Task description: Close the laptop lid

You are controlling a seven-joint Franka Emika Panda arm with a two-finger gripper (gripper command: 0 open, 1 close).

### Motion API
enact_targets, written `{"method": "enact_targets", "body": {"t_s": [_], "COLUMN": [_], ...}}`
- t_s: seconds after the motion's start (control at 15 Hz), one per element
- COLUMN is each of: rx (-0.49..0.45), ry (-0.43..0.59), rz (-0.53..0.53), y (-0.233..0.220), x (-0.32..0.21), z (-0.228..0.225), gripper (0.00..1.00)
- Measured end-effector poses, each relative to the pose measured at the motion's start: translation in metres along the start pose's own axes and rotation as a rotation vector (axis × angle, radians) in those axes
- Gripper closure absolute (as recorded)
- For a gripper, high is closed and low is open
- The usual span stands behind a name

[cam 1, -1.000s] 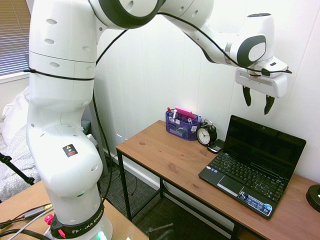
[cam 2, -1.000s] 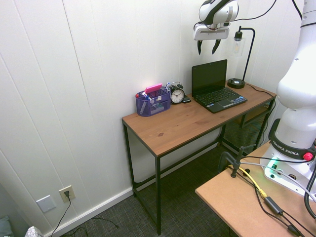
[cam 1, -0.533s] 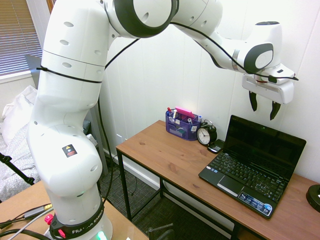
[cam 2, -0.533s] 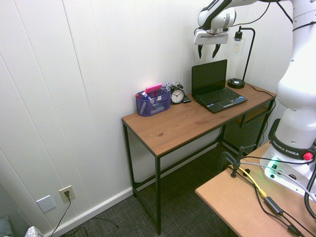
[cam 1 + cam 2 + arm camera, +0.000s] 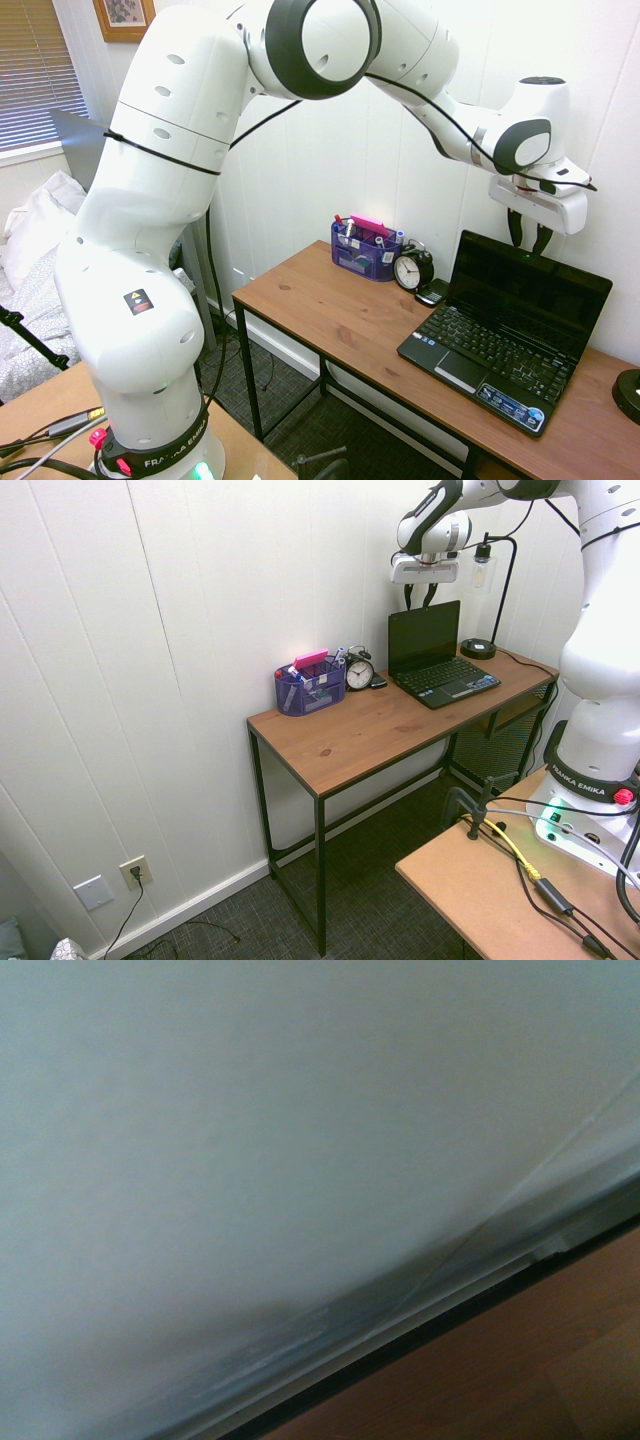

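Claw [image 5: 529, 240] points steeply down above the upright laptop lid [image 5: 530, 288], fingers widely parted, empty.

The wrist view is a blur of pale wall [image 5: 250, 1140] and a strip of worktop [image 5: 540, 1360]. In the first exterior view, the picture's edge cuts off a round black lamp base [image 5: 630, 392], and the pincer [image 5: 528, 244] fingertips' contact with the laptop lid [image 5: 530, 290] cannot be told.

The laptop lid [image 5: 529, 290] is a thin black panel with a dark glossy screen, standing open and leaning slightly back from the keyboard half, on the wooden worktop [image 5: 340, 310] close to the wall; its top edge seems level, though partly hidden
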State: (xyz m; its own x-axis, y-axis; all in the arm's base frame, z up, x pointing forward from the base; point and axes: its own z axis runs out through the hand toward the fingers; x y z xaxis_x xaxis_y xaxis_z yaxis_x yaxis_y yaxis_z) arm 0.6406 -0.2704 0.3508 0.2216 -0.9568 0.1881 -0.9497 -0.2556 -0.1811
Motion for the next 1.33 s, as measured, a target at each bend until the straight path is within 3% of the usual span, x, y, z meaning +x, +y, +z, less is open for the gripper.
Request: {"method": "enact_targets", "body": {"t_s": [0.67,1.33], "rx": [0.0,-0.037], "ry": [-0.024,-0.068], "rz": [0.001,0.018], "y": [0.019,0.102], "x": [0.015,-0.008], "z": [0.007,0.023], "gripper": [1.0,1.0]}}
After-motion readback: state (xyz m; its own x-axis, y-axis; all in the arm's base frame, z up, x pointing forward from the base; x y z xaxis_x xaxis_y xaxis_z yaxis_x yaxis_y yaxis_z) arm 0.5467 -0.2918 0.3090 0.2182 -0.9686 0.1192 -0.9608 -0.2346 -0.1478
